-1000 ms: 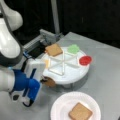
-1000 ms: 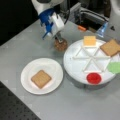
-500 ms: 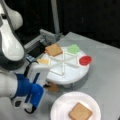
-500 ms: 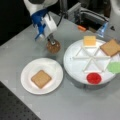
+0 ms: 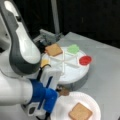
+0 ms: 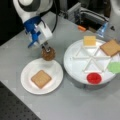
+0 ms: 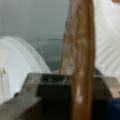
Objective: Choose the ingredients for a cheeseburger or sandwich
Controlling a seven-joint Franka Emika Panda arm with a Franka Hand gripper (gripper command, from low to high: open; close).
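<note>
Jaws of the gripper point(image 6: 47, 48) pinch the brown patty point(image 6: 48, 54) edge-on, just over the far rim of the plate point(image 6: 27, 71), where one toast point(image 6: 41, 78) lies. On the divided tray point(image 6: 75, 71) sit cheese point(image 6: 89, 40), second toast point(image 6: 110, 47), green leaf point(image 6: 115, 67) and red disc point(image 6: 94, 78).
</note>
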